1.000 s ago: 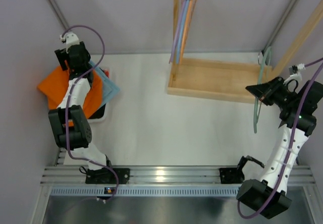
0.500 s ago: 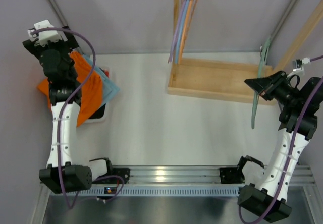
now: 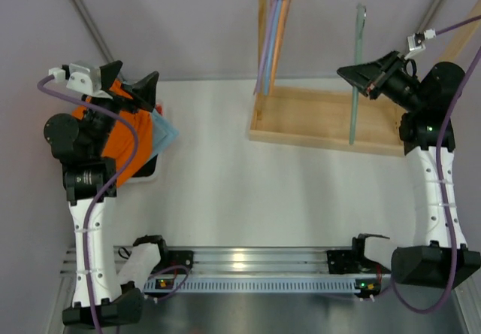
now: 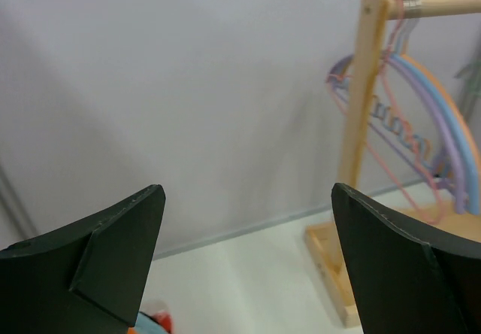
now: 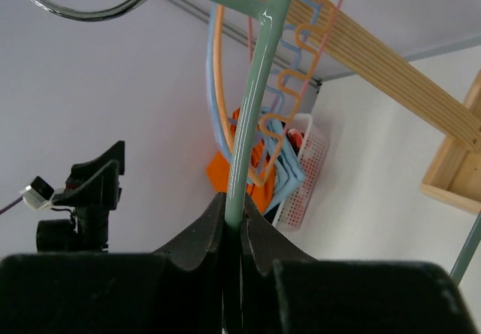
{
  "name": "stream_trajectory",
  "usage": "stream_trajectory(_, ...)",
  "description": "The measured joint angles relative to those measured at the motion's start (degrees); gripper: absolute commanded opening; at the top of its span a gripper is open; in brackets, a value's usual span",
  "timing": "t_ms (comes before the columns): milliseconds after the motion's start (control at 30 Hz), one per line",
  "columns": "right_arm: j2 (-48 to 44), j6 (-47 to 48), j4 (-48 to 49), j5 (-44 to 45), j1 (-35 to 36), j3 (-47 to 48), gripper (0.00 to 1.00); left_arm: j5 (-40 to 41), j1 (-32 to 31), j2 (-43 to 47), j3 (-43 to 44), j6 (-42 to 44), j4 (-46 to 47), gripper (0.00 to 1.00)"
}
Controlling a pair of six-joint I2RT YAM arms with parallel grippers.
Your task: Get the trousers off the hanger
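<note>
While the one mint-green hanger [image 3: 355, 104] is clamped between the closed fingers of the right gripper [image 3: 344, 71] near the wooden rack [image 3: 323, 119], on which at least three other hangers [image 3: 272, 33] are hung, the one pair of orange trousers [image 3: 120, 150] is seen lying with one light blue cloth [image 3: 159, 129] in the white basket [image 3: 147, 174] beneath the left gripper [image 3: 132, 80], whose two fingers are spread apart on nothing.

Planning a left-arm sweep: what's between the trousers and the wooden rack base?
Top view: the light blue cloth right beside the trousers, then only bare white table up to the rack base.
</note>
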State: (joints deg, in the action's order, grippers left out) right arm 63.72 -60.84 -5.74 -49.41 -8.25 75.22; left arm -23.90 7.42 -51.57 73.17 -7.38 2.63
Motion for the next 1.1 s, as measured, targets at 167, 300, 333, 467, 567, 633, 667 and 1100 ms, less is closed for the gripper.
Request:
stream_trajectory(167,8.7,-4.5,4.3,2.6,5.4,9.0,0.00,-8.0,0.0,1.0,0.2,-5.7,-1.2,0.99)
stream_trajectory(300,14.2,-7.1,5.8,4.8,7.1,15.8,0.00,-10.1,0.0,1.5,0.2,-8.5,-1.8,0.99)
stream_trajectory(333,15.4,-7.7,5.8,5.4,7.3,17.4,0.00,-10.3,0.0,1.6,0.2,-9.1,-2.0,0.99)
stream_trajectory(467,20.1,-9.6,5.1,8.1,9.0,23.2,0.00,-10.4,0.0,2.1,0.2,-10.4,-2.6,0.99)
stream_trajectory(567,23.3,-10.4,4.8,9.4,9.7,26.3,0.00,-10.4,0.0,2.4,0.3,-10.8,-2.7,0.99)
stream_trajectory(633,25.0,-10.8,4.8,10.5,9.9,27.7,0.00,-10.3,0.0,2.6,0.3,-11.0,-2.7,0.99)
stream_trajectory(667,25.7,-11.0,4.9,10.8,9.9,28.1,0.00,-10.3,0.0,2.6,0.3,-11.0,-2.8,0.99)
stream_trajectory(1100,31.4,-12.4,4.8,12.5,12.8,29.8,0.00,-9.4,0.0,3.4,0.3,-11.0,-2.8,0.99)
